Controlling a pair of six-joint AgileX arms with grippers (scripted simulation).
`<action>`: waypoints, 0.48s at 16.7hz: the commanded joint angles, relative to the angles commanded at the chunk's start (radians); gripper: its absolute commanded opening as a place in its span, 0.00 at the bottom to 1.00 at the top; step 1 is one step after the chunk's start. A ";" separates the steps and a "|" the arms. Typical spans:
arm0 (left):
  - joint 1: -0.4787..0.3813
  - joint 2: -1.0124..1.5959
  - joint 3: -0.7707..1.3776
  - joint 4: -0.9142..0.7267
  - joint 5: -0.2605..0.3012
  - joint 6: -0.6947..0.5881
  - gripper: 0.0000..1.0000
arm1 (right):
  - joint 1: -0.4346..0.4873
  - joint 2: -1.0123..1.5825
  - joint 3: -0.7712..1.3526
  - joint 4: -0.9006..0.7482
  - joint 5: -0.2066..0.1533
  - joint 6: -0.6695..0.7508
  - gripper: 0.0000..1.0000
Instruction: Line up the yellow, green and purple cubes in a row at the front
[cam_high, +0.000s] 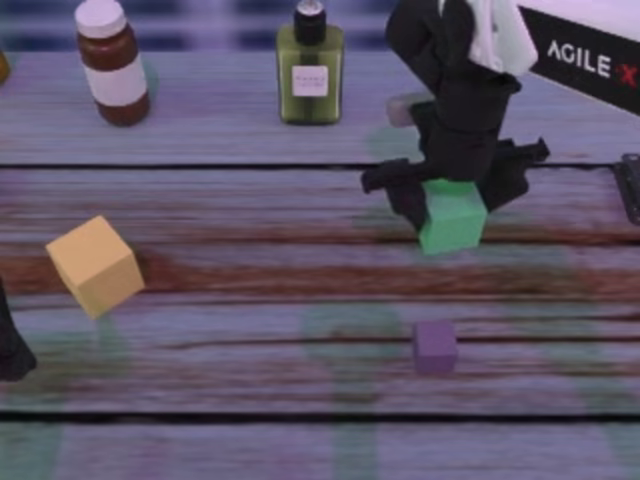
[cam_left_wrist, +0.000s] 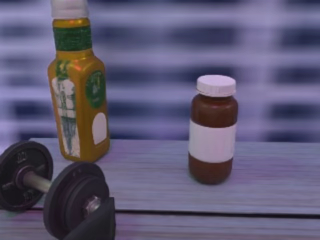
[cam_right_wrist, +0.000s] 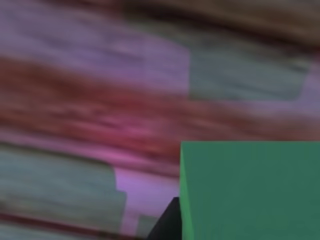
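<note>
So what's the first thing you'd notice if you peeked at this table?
The right gripper stands out, right of the table's middle, clamped on the bright green cube. Next comes the big yellow cube alone at the left, with the little purple cube in front of the green one. The left arm sits parked at the left edge.

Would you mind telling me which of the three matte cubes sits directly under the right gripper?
The bright green matte cube, under the right gripper. The pale yellow-orange cube and small dull purple cube lie apart from it.
</note>
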 joint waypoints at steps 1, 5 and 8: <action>0.000 0.000 0.000 0.000 0.000 0.000 1.00 | 0.039 -0.023 -0.036 0.008 0.000 0.078 0.00; 0.000 0.000 0.000 0.000 0.000 0.000 1.00 | 0.192 -0.117 -0.174 0.040 0.002 0.362 0.00; 0.000 0.000 0.000 0.000 0.000 0.000 1.00 | 0.271 -0.174 -0.244 0.065 0.005 0.479 0.00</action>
